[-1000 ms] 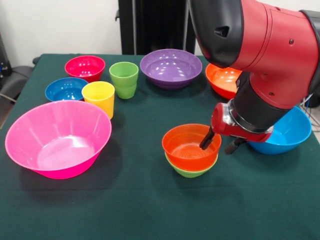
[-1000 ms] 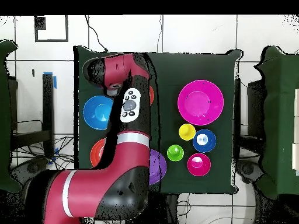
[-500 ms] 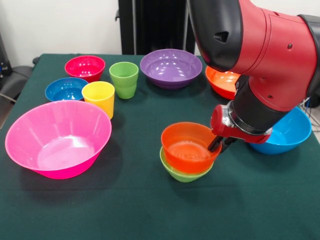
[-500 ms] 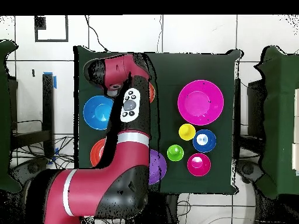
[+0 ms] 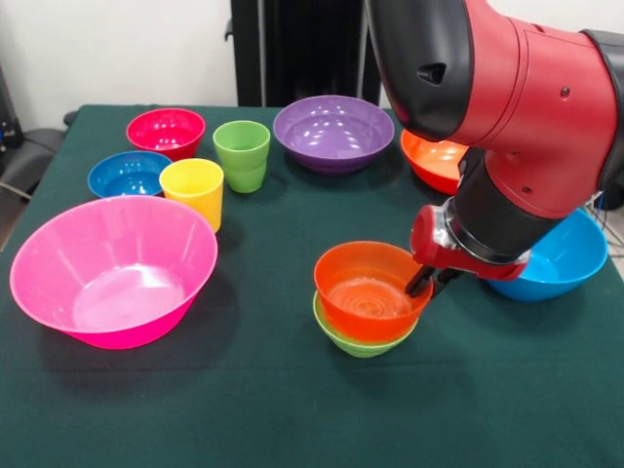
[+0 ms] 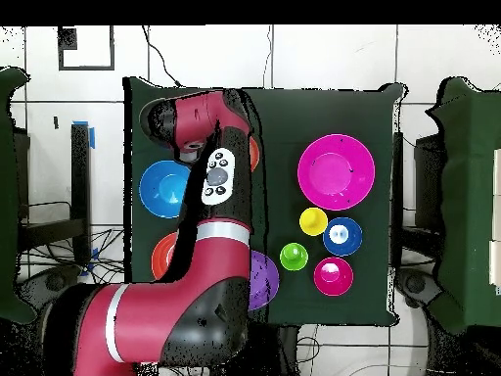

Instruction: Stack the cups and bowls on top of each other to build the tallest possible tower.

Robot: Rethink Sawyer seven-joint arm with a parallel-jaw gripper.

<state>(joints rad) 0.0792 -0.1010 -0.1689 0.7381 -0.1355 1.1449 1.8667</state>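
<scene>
A small orange-red bowl (image 5: 369, 292) sits nested in a small light-green bowl (image 5: 361, 342) at the front middle of the table, a two-bowl tower. My gripper (image 5: 429, 281) is shut on the orange-red bowl's right rim, one finger inside and one outside. The large light blue bowl (image 5: 563, 255) stands just behind the gripper. In the overhead view the arm (image 6: 217, 181) hides the gripper and most of the pile; only a sliver of the orange-red bowl (image 6: 254, 157) shows. The yellow cup (image 5: 194, 190) and light green cup (image 5: 242, 154) stand upright at the left.
A large pink bowl (image 5: 112, 268) fills the near left. A dark blue bowl (image 5: 128, 175) and a magenta-red bowl (image 5: 166, 131) sit behind it. A purple bowl (image 5: 333, 130) and a large orange bowl (image 5: 436, 156) stand at the back.
The fingers, spread either side of the orange-red bowl's rim a second ago, have closed on it. The two-bowl pile shifted slightly left and toward the camera, tilting briefly.
</scene>
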